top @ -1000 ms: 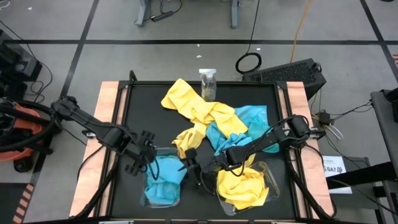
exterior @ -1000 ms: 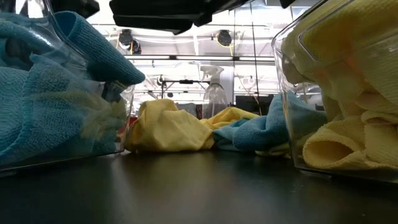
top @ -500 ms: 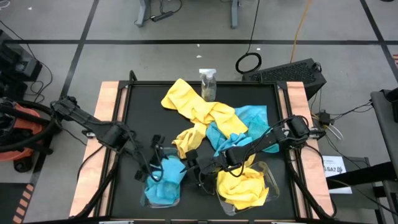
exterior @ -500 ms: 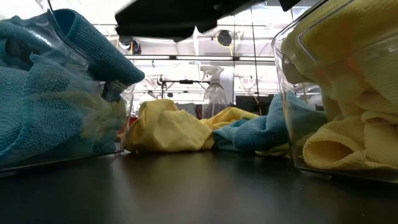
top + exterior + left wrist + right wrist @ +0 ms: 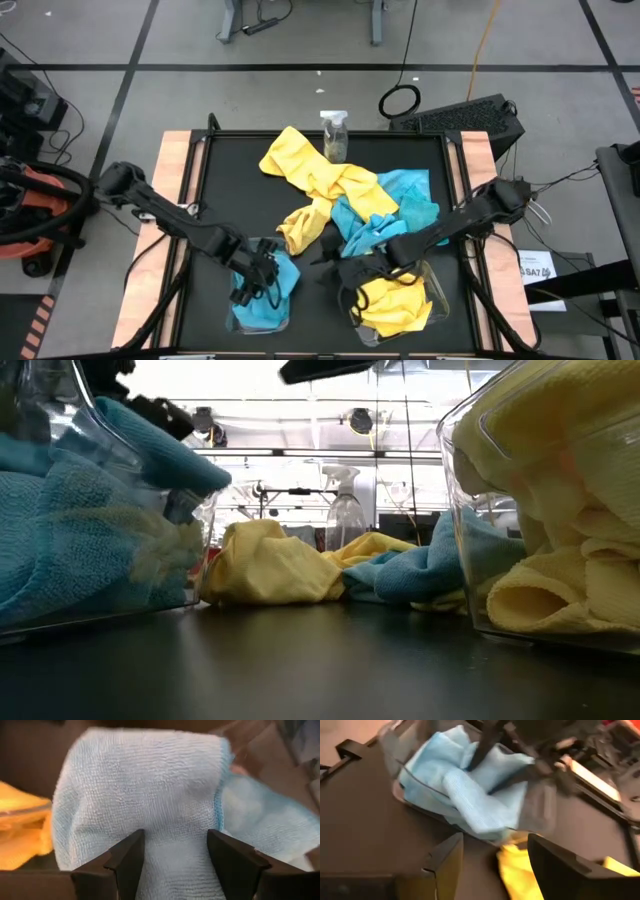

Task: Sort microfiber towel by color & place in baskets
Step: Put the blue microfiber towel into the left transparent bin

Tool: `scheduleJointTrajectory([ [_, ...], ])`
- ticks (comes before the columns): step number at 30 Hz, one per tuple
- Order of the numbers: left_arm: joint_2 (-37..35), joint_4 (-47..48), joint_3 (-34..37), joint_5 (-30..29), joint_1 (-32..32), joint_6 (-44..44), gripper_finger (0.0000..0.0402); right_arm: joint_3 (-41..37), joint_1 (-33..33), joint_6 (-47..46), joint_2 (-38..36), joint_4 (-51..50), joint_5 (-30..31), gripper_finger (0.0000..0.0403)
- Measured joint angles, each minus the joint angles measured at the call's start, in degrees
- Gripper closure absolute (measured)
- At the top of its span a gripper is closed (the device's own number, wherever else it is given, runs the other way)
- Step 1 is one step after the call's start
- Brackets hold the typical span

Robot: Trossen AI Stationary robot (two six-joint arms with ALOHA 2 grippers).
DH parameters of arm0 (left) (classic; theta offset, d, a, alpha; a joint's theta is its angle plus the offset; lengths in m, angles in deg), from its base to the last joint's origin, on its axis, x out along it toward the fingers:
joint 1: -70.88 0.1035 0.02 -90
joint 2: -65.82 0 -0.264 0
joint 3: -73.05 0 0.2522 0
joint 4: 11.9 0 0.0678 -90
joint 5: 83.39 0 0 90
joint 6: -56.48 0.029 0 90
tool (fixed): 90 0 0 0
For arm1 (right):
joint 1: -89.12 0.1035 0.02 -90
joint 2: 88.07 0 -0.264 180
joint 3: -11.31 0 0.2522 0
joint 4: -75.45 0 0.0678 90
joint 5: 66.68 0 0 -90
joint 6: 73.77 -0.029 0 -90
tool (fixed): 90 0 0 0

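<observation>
Black counter (image 5: 220, 190) fills the middle of the high view, with grey floor around it. At lower centre sit the two baskets: the left basket (image 5: 240, 318) holds blue towels (image 5: 262, 290), the right basket (image 5: 432, 290) holds yellow towels (image 5: 395, 303). Above them, mid-frame, lies the unsorted pile (image 5: 345, 195) of yellow and blue cloths, with a spray bottle (image 5: 335, 133) at its upper edge.

The left gripper (image 5: 262, 280) is down inside the left basket. In its wrist view the fingers (image 5: 131, 856) stand spread, with a blue towel (image 5: 145, 790) lying between and beyond them; it looks loose rather than pinched. The right gripper (image 5: 340, 275) hovers high above the gap between the baskets, near the right one's upper left corner, its fingers (image 5: 447, 857) parted and holding nothing.

The step in hand seems to be the adjusting of a blue cloth already in the basket. To do it well, the left arm should tuck the cloth down so no fold hangs out over the rim, while the right arm goes to the pile for one cloth only.
</observation>
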Motion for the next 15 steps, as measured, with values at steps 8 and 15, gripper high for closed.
scheduleJointTrajectory([
  [8,1.6,-0.1,4.5,-0.9,0.0,-1.3,0.0178,0.0,1.9,-4.7,-8.4,-9.7,2.9,0.0188],
  [15,4.4,-4.7,7.1,-1.3,0.0,-2.2,0.0178,0.0,0.7,-4.5,-9.7,-12.3,2.8,0.0188],
])
